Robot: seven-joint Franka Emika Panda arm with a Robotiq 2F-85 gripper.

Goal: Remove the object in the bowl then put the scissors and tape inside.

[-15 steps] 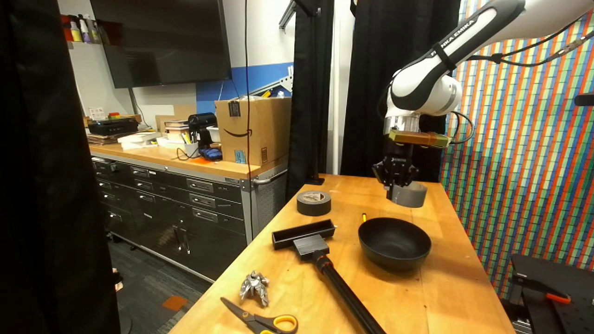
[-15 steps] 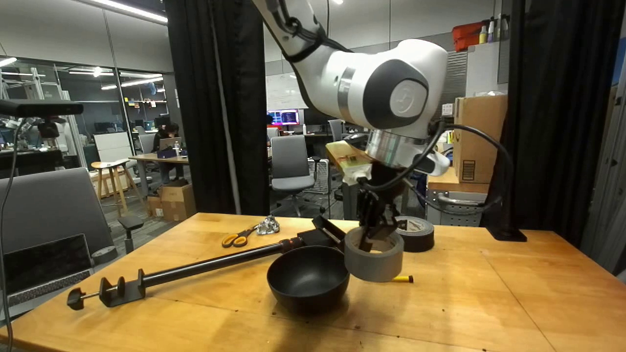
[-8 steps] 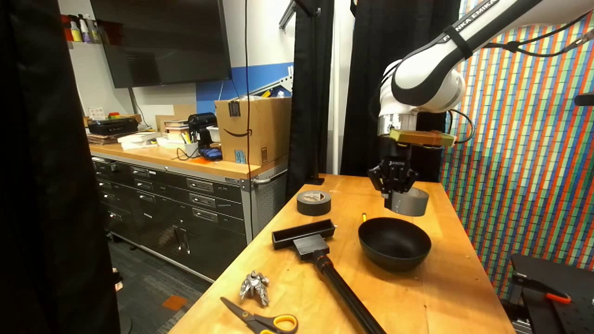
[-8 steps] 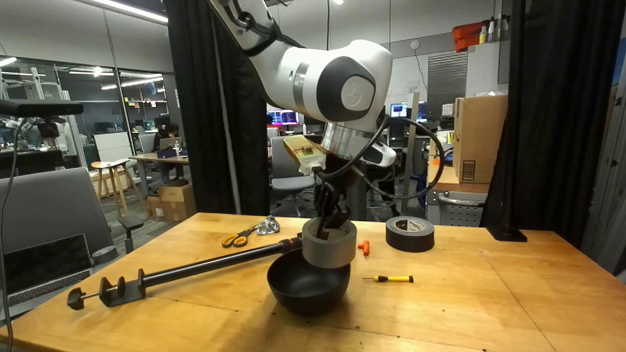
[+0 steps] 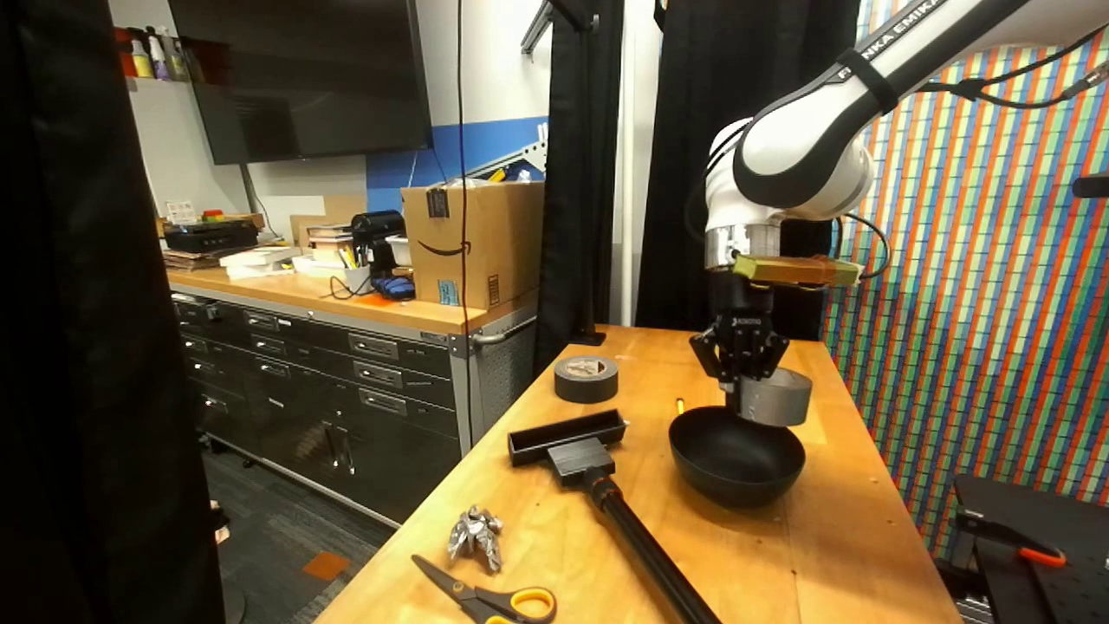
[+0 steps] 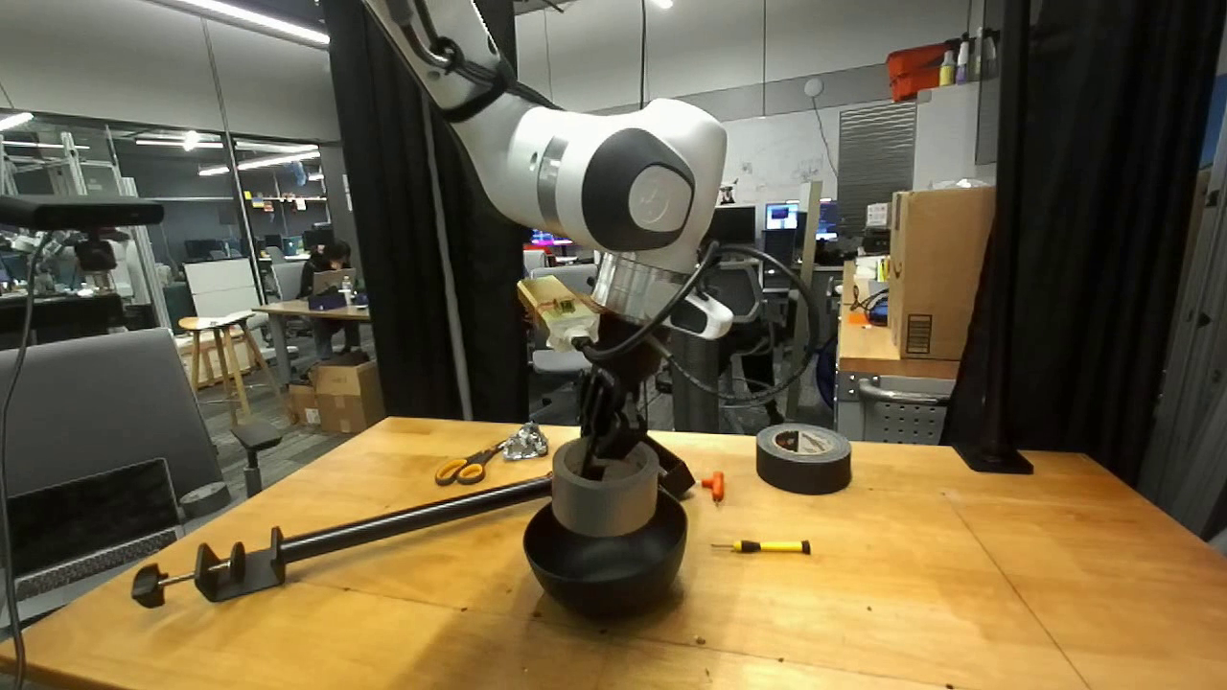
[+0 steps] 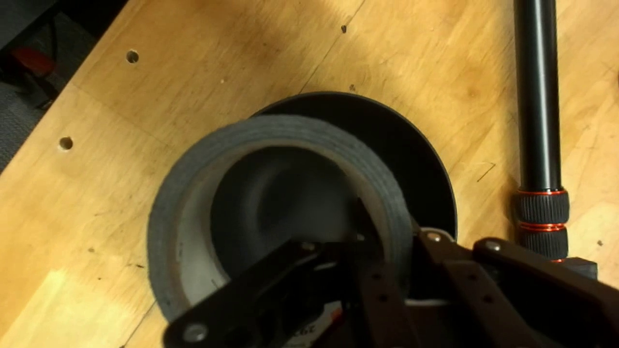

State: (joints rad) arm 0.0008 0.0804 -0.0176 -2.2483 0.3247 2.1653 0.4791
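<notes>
Exterior view, left to right, with the bowl [image 6: 606, 596] as reference: I find a black pole [image 6: 417, 519] running from left of it to behind it. Scissors [image 6: 477, 459] and a crumpled silvery piece [image 6: 525, 443] lie on the tabletop [image 6: 911, 604], behind it and left. Over the bowl, my gripper [image 6: 602, 464] is clamped on the wall of the grey tape [image 6: 604, 510]; contact with the rim I cannot determine. Right of the bowl I record an orange-handled tool [image 6: 716, 484], a yellow screwdriver [image 6: 773, 547] and, farther off, a dark tape roll [image 6: 803, 471].
</notes>
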